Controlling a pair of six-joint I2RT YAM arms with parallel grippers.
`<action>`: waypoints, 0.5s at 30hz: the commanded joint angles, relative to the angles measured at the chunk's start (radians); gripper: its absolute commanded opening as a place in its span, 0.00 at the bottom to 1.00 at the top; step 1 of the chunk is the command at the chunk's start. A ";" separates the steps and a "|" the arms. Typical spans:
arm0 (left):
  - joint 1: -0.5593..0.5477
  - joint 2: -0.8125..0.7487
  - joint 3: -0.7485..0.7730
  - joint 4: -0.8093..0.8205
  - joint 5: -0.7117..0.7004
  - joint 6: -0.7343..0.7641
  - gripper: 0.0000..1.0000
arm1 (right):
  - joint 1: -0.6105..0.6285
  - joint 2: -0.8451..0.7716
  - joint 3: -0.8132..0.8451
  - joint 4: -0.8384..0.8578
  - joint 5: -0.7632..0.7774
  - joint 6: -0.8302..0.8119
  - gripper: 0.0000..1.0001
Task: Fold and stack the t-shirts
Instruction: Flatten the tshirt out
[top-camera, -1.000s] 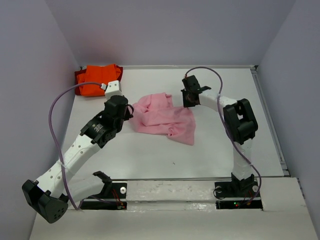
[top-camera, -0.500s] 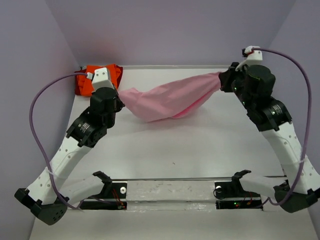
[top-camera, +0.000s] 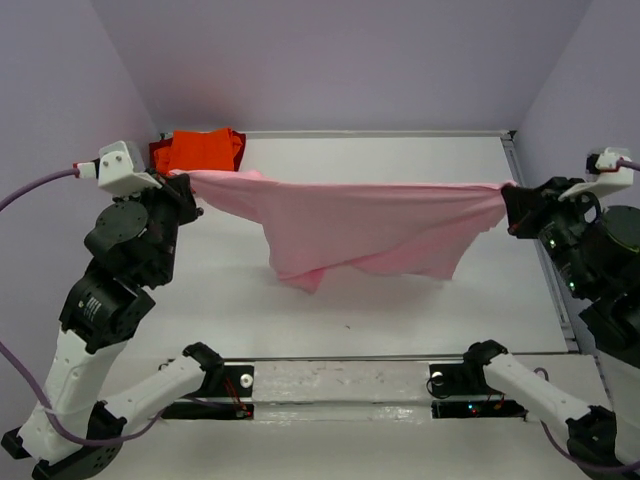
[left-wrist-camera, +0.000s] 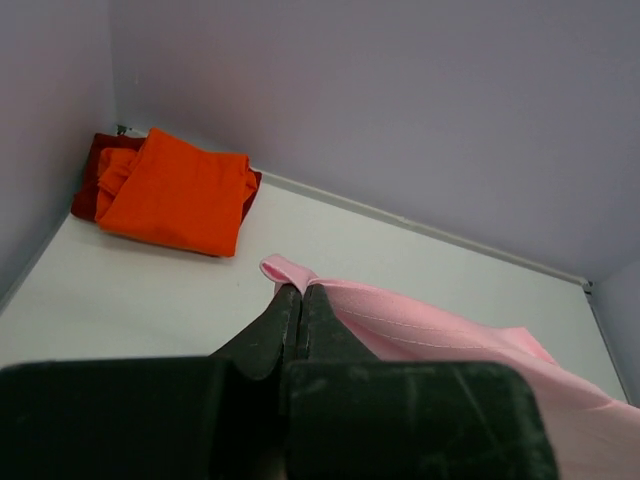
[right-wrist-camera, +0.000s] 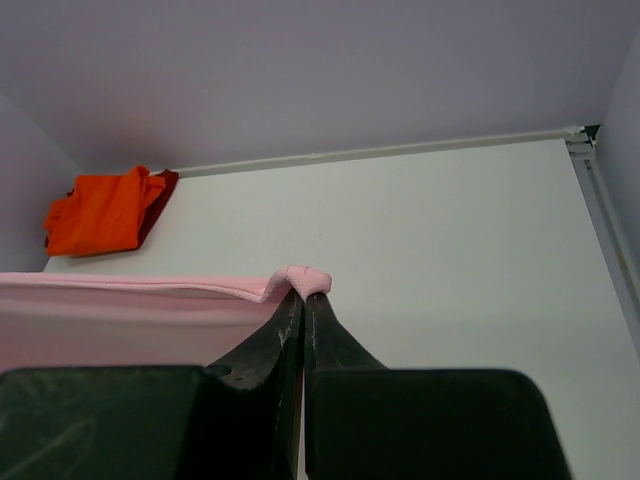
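The light pink t-shirt hangs stretched in the air between my two grippers, its lower part drooping toward the table. My left gripper is shut on its left end, seen in the left wrist view with pink cloth pinched at the tips. My right gripper is shut on its right end, seen in the right wrist view with pink cloth trailing left. The folded orange t-shirts lie stacked in the far left corner, also in the left wrist view and the right wrist view.
White table enclosed by lavender walls. A metal rail runs along the right edge. The arm bases sit at the near edge.
Both grippers have swung far apart and upward, pulling the pink t-shirt from a rumpled heap on the table into a taut, spread sheet across the table's width.
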 joint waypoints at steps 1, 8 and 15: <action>0.005 -0.022 0.075 0.021 -0.038 0.033 0.00 | -0.001 -0.038 0.059 -0.030 0.018 -0.010 0.00; 0.004 0.151 0.185 0.171 0.017 0.094 0.00 | -0.001 0.182 0.181 0.137 -0.031 -0.007 0.00; 0.057 0.434 0.277 0.320 0.038 0.171 0.00 | -0.012 0.521 0.304 0.272 0.016 -0.039 0.00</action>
